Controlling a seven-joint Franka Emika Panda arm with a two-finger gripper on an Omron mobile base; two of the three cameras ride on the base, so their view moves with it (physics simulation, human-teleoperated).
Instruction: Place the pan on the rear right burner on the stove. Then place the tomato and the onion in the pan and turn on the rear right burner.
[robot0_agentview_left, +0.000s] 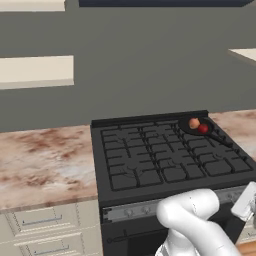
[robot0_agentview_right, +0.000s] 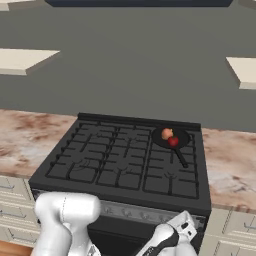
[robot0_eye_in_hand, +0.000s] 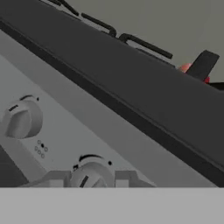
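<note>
The black pan (robot0_agentview_left: 198, 131) (robot0_agentview_right: 180, 134) rests on the rear right burner (robot0_agentview_right: 159, 149) of the stove (robot0_agentview_left: 150, 160), its thin handle (robot0_agentview_right: 181, 157) pointing toward the front. Inside it lie the orange-tan onion (robot0_agentview_left: 194, 122) (robot0_agentview_right: 167, 133) and, touching it, the red tomato (robot0_agentview_left: 203, 128) (robot0_agentview_right: 173, 141). My gripper (robot0_eye_in_hand: 89, 180) is low at the stove's front, on the grey knob strip (robot0_agentview_right: 145, 215). Its two tips sit tight against either side of a round grey knob (robot0_eye_in_hand: 91, 173). The handle's end (robot0_eye_in_hand: 203, 64) pokes over the stove's edge in the hand view.
A second knob (robot0_eye_in_hand: 22, 118) sits to the left on the same strip. Marbled counter (robot0_agentview_left: 45, 160) (robot0_agentview_right: 230, 160) flanks the stove on both sides, with drawers (robot0_agentview_left: 45, 220) below. My white arm (robot0_agentview_left: 195, 220) crosses in front of the oven door.
</note>
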